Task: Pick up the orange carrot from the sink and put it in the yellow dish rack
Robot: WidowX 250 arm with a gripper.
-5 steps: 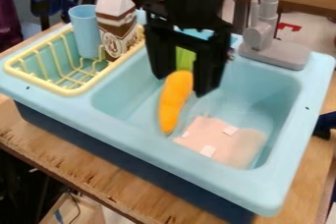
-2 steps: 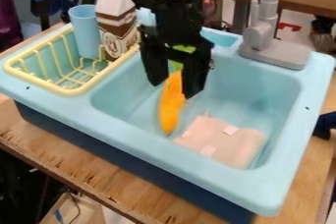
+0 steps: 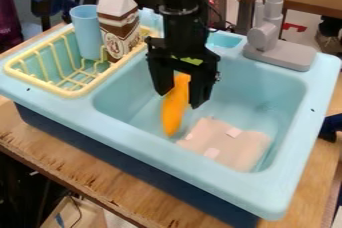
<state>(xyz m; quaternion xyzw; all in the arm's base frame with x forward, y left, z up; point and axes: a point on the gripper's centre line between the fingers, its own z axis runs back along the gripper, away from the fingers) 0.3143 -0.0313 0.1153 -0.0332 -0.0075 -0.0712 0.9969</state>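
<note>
Carrot has its green top partly hidden by the hand, spread or pinching I cannot tell.

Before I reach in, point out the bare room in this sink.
Bare: the basin between the pink piece and faucet, and the front rim. Crowded: around the gripper and carrot, and the rack's back, where cup and carton stand.

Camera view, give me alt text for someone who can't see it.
A black robot gripper straddles the top of an orange carrot in a light-blue toy sink. A cup and carton stand at a yellow dish rack.
</note>
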